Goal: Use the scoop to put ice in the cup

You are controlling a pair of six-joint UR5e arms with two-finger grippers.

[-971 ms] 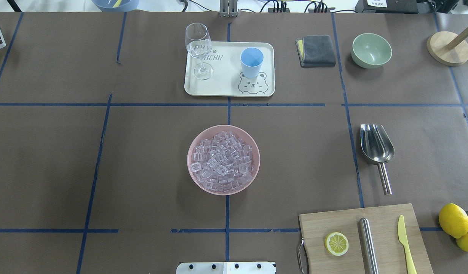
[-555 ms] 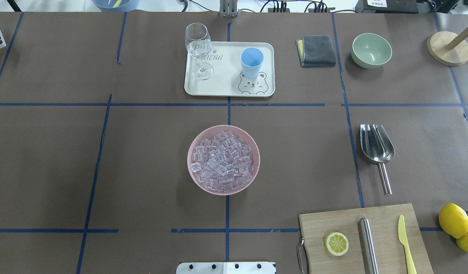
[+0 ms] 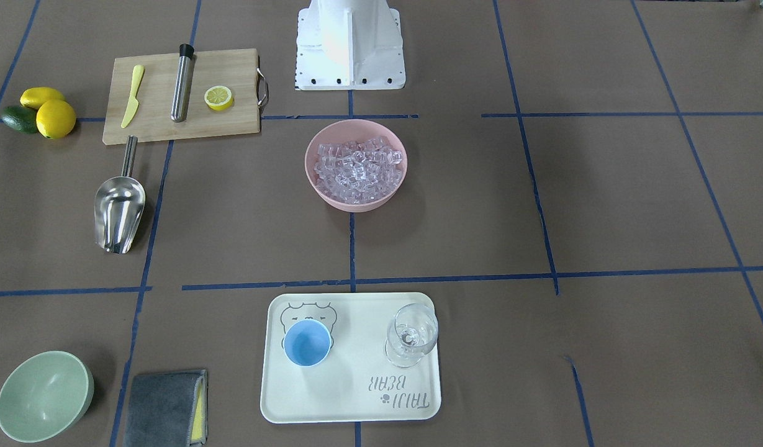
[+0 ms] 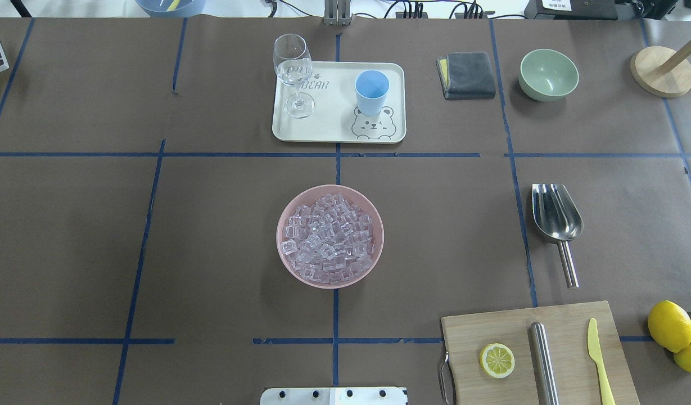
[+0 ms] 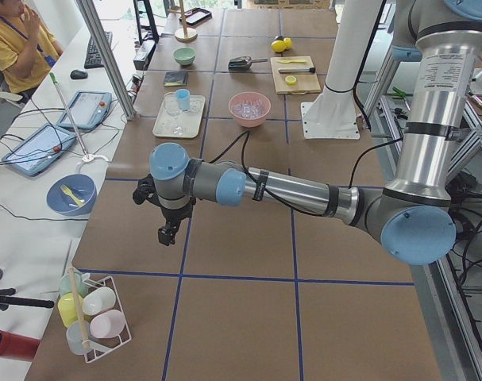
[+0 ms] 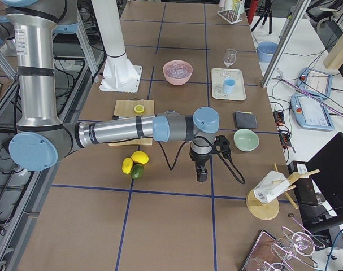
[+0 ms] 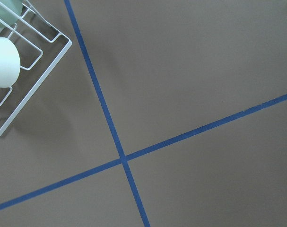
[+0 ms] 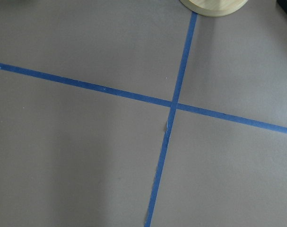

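The left end effector [image 5: 167, 235] and right end effector [image 6: 202, 174] hang above the brown paper desk [image 4: 210, 236], their opening impossible to tell, while the shiny steel scoop [image 4: 556, 216] lies at the overhead view's right, glassy ice [image 4: 329, 239] fills the central round pink bowl [image 4: 278, 239], and the smooth blue cup [image 4: 371, 91] stands on the cream tray [image 4: 334, 121] at top centre.

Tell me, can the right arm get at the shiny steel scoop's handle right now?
Probably yes. The shiny steel scoop lies alone on bare table, handle clear of the wooden cutting board, nothing over it. The right hand hangs off to that side.
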